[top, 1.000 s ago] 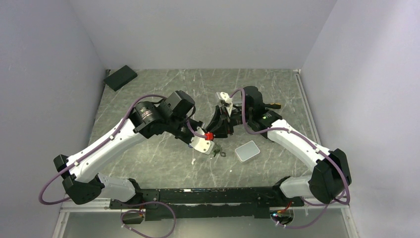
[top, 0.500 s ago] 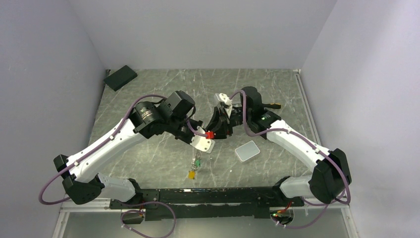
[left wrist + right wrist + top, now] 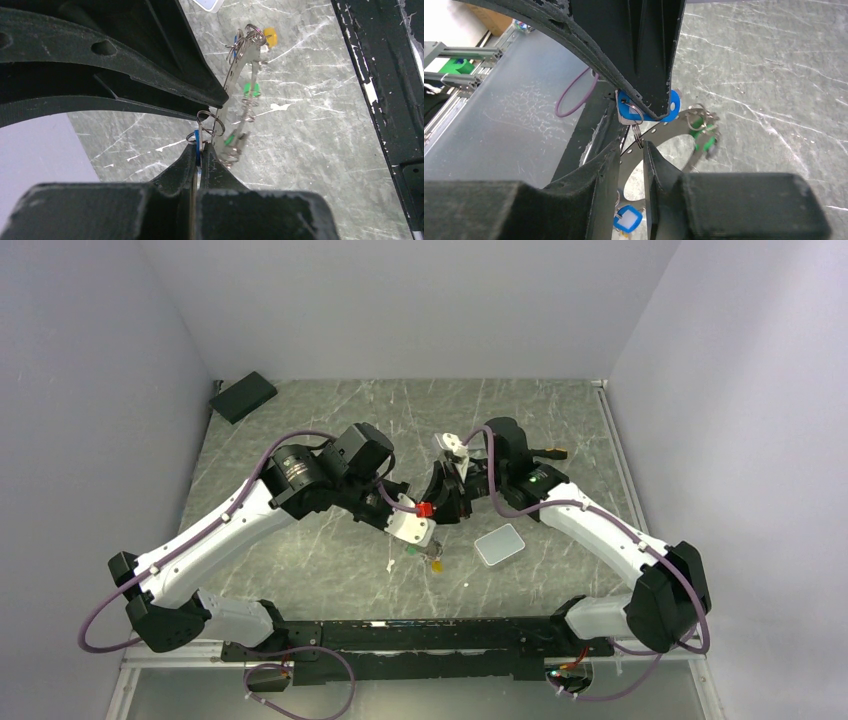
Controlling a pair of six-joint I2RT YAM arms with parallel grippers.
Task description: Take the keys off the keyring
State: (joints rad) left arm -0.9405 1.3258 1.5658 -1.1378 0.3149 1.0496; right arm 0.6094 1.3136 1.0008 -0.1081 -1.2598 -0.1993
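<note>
Step in hand: working one key off the ring, both arms meeting mid-table above the marbled table (image 3: 300, 430). The left gripper (image 3: 200, 148) is clamping tight on a blue-tagged key (image 3: 672, 107). The right gripper (image 3: 630, 150) is standing narrow, its jaws still closing on the keyring (image 3: 669, 131), a flat perforated metal band hanging between the two grippers, clear of the table as far as I can judge. The other keys (image 3: 251, 90) are dangling from the band on small split rings, with green tags and one yellow tag (image 3: 270, 35) showing. So most of the task is looking undone. Next move, as I judge it: the small split ring linking the blue key to the band is needing to be wound or slid out through the band's hole, with the right arm bracing the band firmly. Writing: none readable. A second blue tag (image 3: 628, 219) is showing a white insert, seemingly blank. A grey pad (image 3: 499, 543) is lying just right of the work.
</note>
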